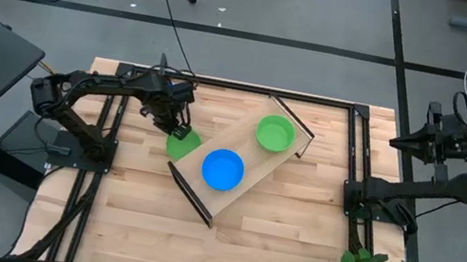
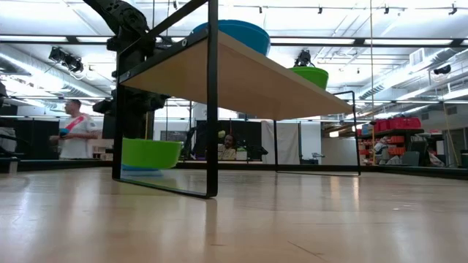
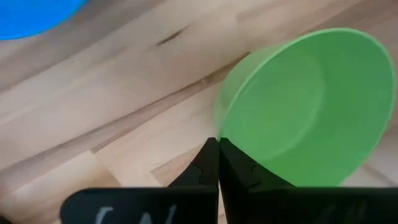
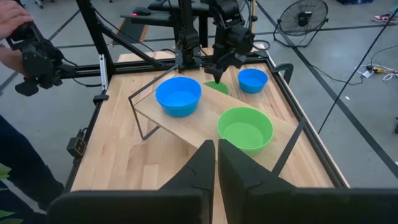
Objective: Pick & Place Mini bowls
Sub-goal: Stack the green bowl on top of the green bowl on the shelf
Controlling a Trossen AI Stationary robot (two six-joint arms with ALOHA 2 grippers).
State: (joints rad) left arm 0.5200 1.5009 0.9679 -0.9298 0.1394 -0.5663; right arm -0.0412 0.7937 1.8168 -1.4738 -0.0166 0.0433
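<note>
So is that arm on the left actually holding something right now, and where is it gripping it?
Yes. The left gripper pinches a green bowl by its rim, above the table beside the tray.

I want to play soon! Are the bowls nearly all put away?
Not yet. One green plastic bowl and one blue plastic bowl sit on the raised wooden tray. The left claw pinches another green bowl above the table; another blue bowl waits nearby.

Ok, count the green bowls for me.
2. One green bowl sits on the raised wooden tray; the second green bowl is in the air beside it, in the left hand. Nested ones may be hidden.
</note>
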